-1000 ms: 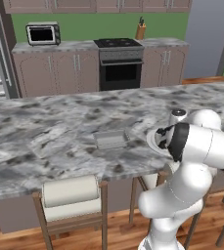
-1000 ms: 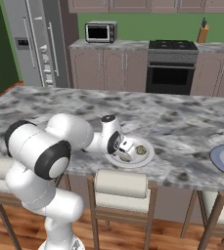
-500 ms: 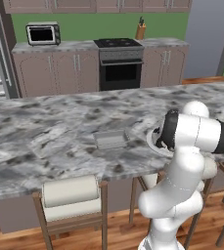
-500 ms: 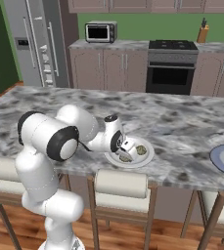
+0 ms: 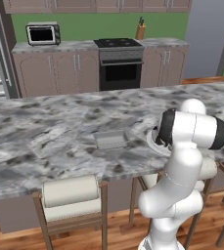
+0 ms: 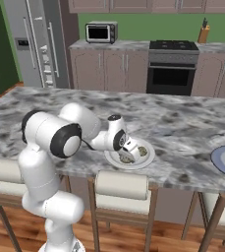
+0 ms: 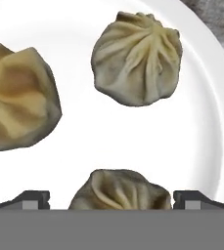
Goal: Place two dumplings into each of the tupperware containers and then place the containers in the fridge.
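My wide-open gripper (image 7: 111,197) straddles one lumpy tan dumpling (image 7: 119,189) on the round white plate (image 7: 201,122); the near grey rectangular tub (image 5: 109,139) sits unfilled.

**White arm, dark joints**

The arm (image 6: 52,147) is built of thick, glossy white rounded segments, fat cylinders joined by bulbous elbows. Black bands ring the joints, the widest showing as a dark collar at the big shoulder-like link (image 5: 168,128). A smaller white wrist link carries a round dark cap with a pale centre. The gripper (image 7: 111,199) ends in two small dark grey finger tips (image 7: 28,198), blocky and flat-topped, each with a lighter grey square patch
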Available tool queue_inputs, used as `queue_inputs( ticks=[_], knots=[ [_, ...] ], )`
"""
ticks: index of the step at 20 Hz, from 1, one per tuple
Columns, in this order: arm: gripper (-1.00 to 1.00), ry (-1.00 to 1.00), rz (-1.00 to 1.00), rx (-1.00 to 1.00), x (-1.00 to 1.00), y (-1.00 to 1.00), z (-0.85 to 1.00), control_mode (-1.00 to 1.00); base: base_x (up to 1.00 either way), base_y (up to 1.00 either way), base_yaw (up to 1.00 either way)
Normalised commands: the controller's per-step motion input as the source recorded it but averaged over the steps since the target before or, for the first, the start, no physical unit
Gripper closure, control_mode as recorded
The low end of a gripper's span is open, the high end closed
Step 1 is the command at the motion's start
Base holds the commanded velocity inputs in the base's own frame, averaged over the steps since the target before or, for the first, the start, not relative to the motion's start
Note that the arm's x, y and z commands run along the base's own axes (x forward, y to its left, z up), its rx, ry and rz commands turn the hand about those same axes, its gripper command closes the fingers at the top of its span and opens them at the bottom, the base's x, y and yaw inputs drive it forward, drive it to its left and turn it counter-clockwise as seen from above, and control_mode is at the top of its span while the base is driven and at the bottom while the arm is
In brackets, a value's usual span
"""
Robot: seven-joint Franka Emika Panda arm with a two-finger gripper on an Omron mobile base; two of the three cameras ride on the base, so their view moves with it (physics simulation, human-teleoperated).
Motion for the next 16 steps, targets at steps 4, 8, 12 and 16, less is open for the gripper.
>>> queue_inputs(
  ticks=[4,8,12,16],
  knots=[
    [-1.00,0.02,-0.01,0.00,-0.33,0.00,-0.32,-1.00,0.00,0.00,0.00],
    [1.00,0.08,-0.05,0.00,0.00,0.00,-0.56,-1.00,0.00,0.00,0.00],
    [1.00,0.02,-0.09,0.05,-0.08,0.00,-0.10,-1.00,0.00,0.00,0.00],
    [1.00,-0.16,-0.10,0.23,-0.24,0.37,0.89,-1.00,0.00,0.00,0.00]
  ],
)
